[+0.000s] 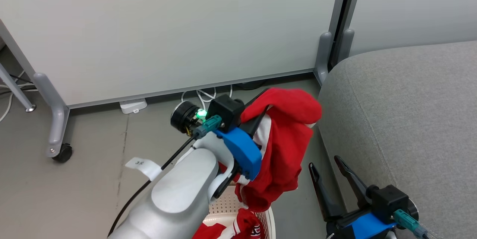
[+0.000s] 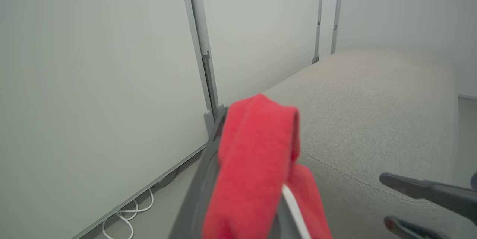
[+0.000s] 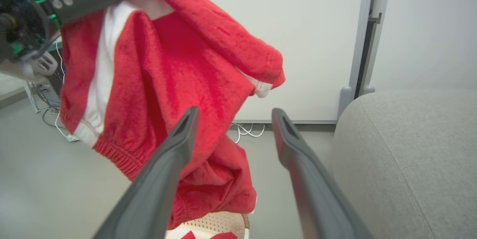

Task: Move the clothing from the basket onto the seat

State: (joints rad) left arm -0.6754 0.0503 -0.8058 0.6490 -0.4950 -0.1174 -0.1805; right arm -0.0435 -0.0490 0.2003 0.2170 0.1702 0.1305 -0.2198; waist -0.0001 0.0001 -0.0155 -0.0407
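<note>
I see a white partition panel (image 1: pixel 167 26) straight ahead, standing on a grey foot (image 1: pixel 56 120) with a black caster (image 1: pixel 62 153) at its left end. A grey upright post (image 1: pixel 341 15) joins it to a second panel (image 1: pixel 410 4). On the grey floor (image 1: pixel 74 194), under the panel's lower edge, white cables (image 1: pixel 205 95) loop near a small white plug block (image 1: pixel 133 105).

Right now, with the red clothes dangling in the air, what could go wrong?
1. The red garment hangs from the shut left jaws, short of the seat. If it slips, it may drop onto the floor.
2. Its bottom edge hangs low by the basket and could snag on the rim.
3. The open right jaws stand between the cloth and the seat and might catch it.
</note>
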